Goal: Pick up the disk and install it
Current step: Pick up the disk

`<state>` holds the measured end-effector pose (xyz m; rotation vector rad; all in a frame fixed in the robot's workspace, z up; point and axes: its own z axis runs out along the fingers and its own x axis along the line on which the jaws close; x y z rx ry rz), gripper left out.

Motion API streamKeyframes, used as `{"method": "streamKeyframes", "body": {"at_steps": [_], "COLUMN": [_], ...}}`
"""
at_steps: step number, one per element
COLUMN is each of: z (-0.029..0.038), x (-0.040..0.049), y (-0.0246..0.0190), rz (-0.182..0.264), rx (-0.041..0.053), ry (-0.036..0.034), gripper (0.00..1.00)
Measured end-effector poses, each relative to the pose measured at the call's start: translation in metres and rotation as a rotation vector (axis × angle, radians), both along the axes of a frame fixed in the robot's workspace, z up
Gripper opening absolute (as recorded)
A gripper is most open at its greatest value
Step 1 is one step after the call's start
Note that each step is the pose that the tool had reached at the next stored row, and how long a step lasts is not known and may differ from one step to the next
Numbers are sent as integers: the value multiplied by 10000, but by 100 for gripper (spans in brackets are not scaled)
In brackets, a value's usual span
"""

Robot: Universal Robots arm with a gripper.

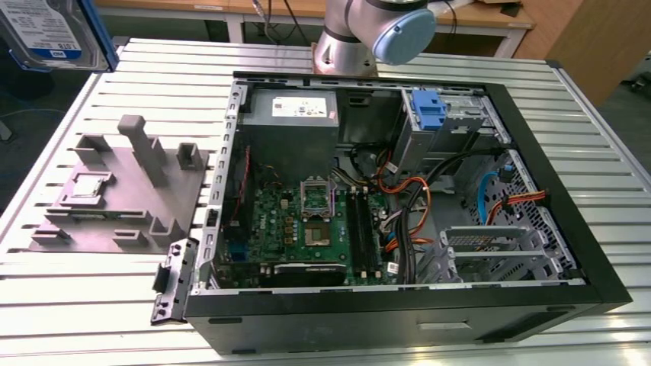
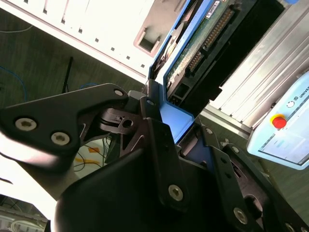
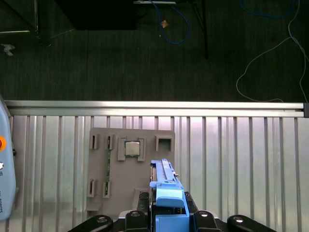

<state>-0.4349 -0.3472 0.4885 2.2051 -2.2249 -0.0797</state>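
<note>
The disk (image 1: 41,30), judged rigid, fairly heavy and shock-sensitive, is held clamped in the gripper (image 2: 179,126) by its blue rails (image 3: 166,203), judged the best hold, off the exposed circuit board (image 2: 193,53), high above the grey fixture plate (image 3: 130,164).

The disk (image 1: 46,27) is silver-grey with a white-and-blue label and bright blue rails. Gripper (image 3: 166,217) black. Desk (image 1: 600,137) silver, ribbed. Case (image 1: 407,324) black, motherboard (image 1: 295,221) green, fixture (image 1: 112,191) grey.

Exterior view: high and oblique, looking down on the open black computer case (image 1: 356,320) and the grey slotted plastic fixture plate (image 1: 112,202). First wrist view: straight down from well above the same plate (image 3: 99,166). Second wrist view: close-up along the blue-railed disk (image 2: 193,53).
</note>
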Motion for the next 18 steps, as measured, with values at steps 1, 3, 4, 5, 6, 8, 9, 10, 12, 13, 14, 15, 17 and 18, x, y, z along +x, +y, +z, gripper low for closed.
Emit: {"method": "streamKeyframes", "body": {"at_steps": [1,3,4,5,6,8,9,10,12,13,14,15,17,18], "z": [0,0,0,0,0,0,0,0,0,0,0,0,0,0], "x": [0,1,2,2,3,21,33,44,73,85,96,102,102,102], "y": [0,0,0,0,0,-1,0,0,0,0,0,0,0,0], "rz": [0,0,0,0,0,3,1,0,1,0,0,1,-1,-1], "rx": [0,0,0,0,0,0,1,1,0,-1,0,0,0,-1], "ry": [0,0,0,0,0,0,1,0,0,0,0,0,0,0], "gripper": [37,37,37,37,37,37,37,37,37,37,37,37,37,37]}}
